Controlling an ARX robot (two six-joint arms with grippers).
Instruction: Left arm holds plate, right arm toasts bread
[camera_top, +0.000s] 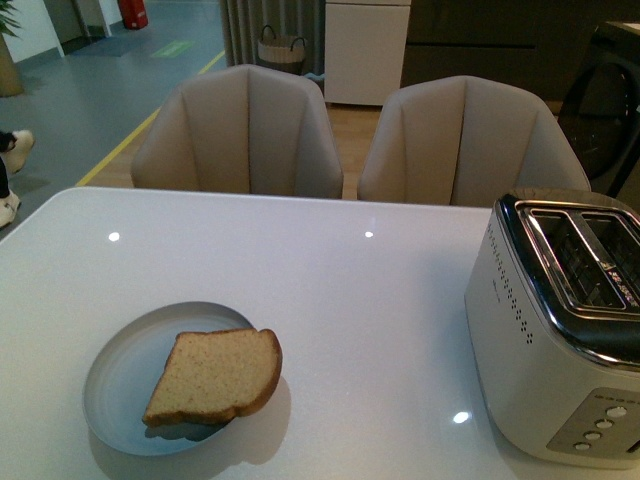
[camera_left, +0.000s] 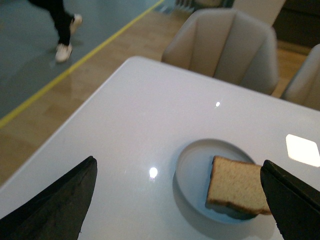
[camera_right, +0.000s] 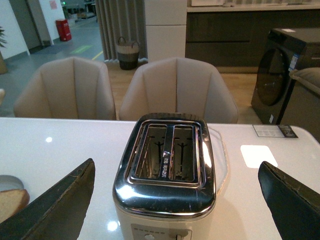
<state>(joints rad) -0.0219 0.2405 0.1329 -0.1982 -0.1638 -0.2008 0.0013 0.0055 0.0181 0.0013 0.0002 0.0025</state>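
Front view: bread (camera_top: 215, 378) lies on the plate (camera_top: 120, 385), one edge over its rim. Both sit ahead of the left claw (camera_left: 177, 162), spread wide, touching neither. Likewise spread, the right claw (camera_right: 176, 164) faces the two-slot toaster (camera_right: 165, 195) on the white surface (camera_top: 330, 260).

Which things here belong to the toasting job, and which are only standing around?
For the job: plate, bread, toaster.
Just around: chairs, basket, washing machine.
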